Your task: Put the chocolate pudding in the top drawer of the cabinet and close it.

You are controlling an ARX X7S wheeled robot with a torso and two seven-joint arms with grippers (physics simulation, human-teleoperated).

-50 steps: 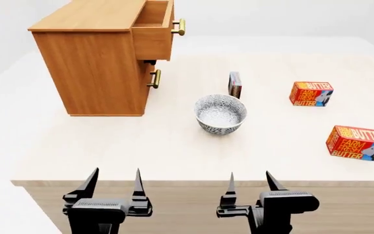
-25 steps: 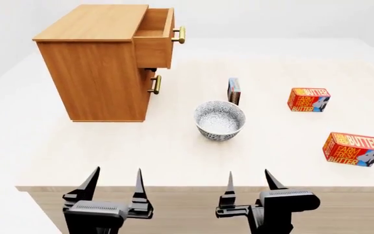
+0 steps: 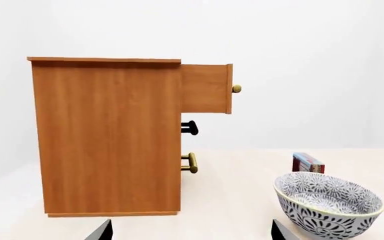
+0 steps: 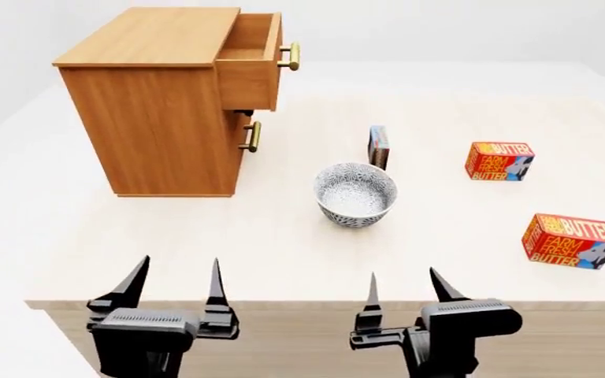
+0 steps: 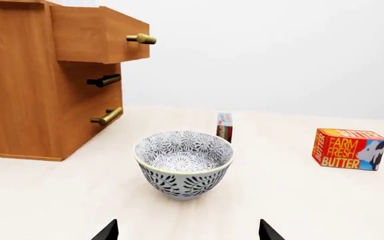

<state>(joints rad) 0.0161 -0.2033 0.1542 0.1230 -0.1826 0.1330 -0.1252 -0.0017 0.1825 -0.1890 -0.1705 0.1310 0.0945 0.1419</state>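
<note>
The chocolate pudding (image 4: 380,147) (image 5: 224,126) (image 3: 307,162), a thin blue and red box, stands on edge on the table behind the patterned bowl. The wooden cabinet (image 4: 166,110) (image 3: 105,135) (image 5: 18,85) stands at the back left. Its top drawer (image 4: 252,59) (image 3: 207,89) (image 5: 95,35) is pulled out, brass handle facing right. My left gripper (image 4: 172,285) (image 3: 190,231) hovers open at the table's near edge, empty. My right gripper (image 4: 406,290) (image 5: 186,231) is likewise open and empty, in front of the bowl.
A blue-patterned bowl (image 4: 356,194) (image 5: 184,162) (image 3: 328,202) sits mid-table. Two orange butter boxes (image 4: 499,161) (image 4: 576,241) lie at the right. The lower drawer's brass handle (image 4: 250,136) sticks out below the top drawer. The table's front edge (image 4: 302,303) runs just ahead of both grippers.
Over the past second the head view shifted, showing the table slightly farther. The left gripper moved a little left and higher in view. Nothing on the table moved.
</note>
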